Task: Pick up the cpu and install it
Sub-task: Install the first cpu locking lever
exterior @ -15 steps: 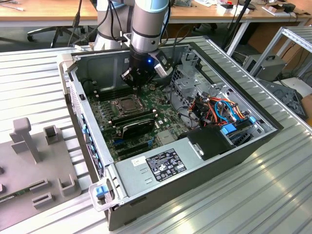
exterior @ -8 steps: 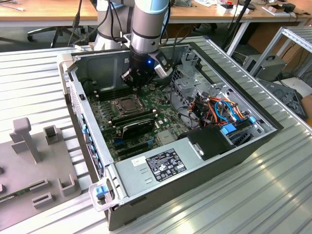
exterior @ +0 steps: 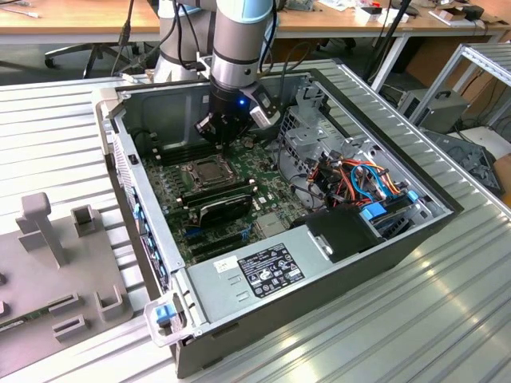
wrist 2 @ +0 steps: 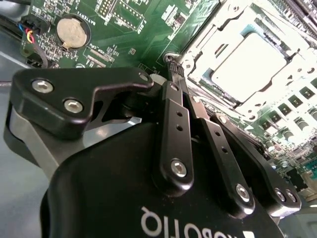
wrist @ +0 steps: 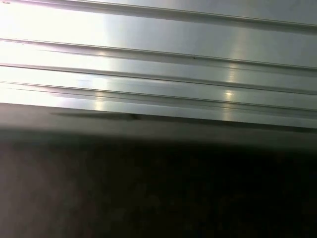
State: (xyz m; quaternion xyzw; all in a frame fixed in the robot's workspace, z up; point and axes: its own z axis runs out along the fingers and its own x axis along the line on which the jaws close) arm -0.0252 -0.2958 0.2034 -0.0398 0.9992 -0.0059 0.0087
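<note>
Second wrist view showed the cpu (wrist 2: 252, 62), a flat square with a dull pale metal top, lying in the socket frame (wrist 2: 198, 64) on the green motherboard (wrist 2: 133, 25), near the middle of the computer case (exterior: 335, 271). The gripper (wrist 2: 171, 67) hung just beside the socket's corner, its black fingers (wrist 2: 174, 87) pressed together on nothing, apart from the chip. Judged from this, good work meant keeping the chip flat and square in its seat, touching only its edges. A round silver coin cell (wrist 2: 73, 30) sat toward the board's edge. The case rested on a ribbed aluminium table (exterior: 56, 128).
</note>
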